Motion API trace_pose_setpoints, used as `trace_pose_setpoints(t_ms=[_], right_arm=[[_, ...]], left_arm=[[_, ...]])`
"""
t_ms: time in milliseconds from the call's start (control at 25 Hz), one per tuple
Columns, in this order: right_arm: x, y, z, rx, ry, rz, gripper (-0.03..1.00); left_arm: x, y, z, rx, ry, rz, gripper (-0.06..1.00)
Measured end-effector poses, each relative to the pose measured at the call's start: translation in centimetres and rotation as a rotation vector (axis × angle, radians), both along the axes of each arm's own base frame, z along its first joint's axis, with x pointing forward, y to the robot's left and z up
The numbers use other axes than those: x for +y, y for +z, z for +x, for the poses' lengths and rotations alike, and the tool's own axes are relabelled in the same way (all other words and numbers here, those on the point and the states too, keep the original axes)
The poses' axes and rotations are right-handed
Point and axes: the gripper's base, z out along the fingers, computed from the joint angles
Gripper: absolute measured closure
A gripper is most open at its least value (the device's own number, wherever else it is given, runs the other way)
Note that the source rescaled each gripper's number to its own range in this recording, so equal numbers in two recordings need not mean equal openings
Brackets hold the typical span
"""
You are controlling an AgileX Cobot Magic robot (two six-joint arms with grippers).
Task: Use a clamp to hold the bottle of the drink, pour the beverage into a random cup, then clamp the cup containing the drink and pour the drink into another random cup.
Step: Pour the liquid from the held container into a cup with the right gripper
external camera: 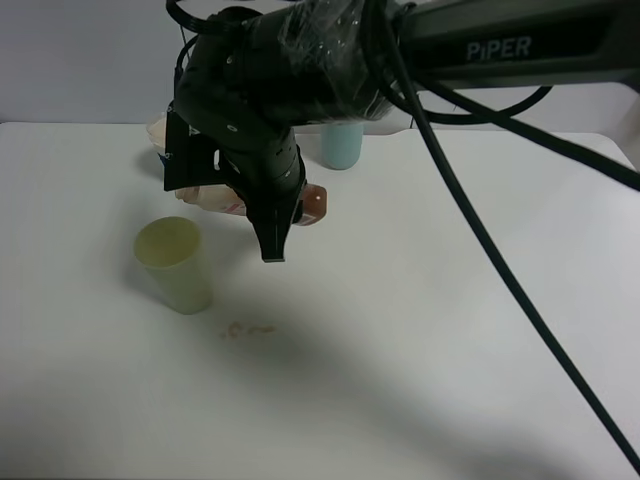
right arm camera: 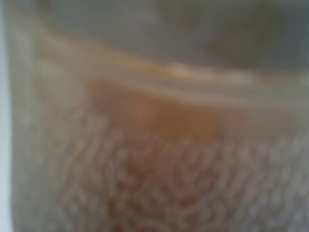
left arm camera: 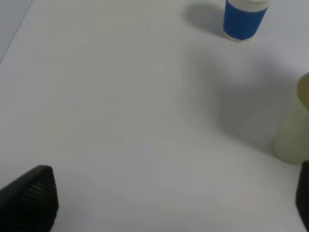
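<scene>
My right gripper (external camera: 268,228), on the black arm marked PIPER, reaches across to the left side and is shut on the bottle (external camera: 222,202). The bottle lies tipped on its side in the air, just above and behind the pale yellow-green cup (external camera: 175,262). Brown beverage (external camera: 313,203) shows in its right end. The right wrist view is filled by the blurred bottle (right arm camera: 154,159) with the beverage (right arm camera: 159,116) inside. The blue-and-white cup (left arm camera: 244,19) stands beyond the yellow-green cup (left arm camera: 294,130); in the high view the blue-and-white cup (external camera: 157,130) is mostly hidden behind the gripper. My left gripper (left arm camera: 164,203) is open over bare table.
A teal cup (external camera: 341,146) stands at the back, right of the gripper. A few brown drops (external camera: 247,328) lie on the white table (external camera: 450,330) right of the yellow-green cup. A black cable (external camera: 500,270) hangs from the arm across the right side.
</scene>
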Motion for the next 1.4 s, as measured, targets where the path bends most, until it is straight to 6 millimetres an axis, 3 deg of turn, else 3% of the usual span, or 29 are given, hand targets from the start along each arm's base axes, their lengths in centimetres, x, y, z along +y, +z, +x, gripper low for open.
trace_pose_setpoints(t_ms=[1400], right_arm=[[1.6, 0.9, -2.1, -0.177, 0.149, -0.155, 0.97]], left_arm=[[0.0, 0.0, 0.0, 0.0, 0.0, 0.0, -0.06]])
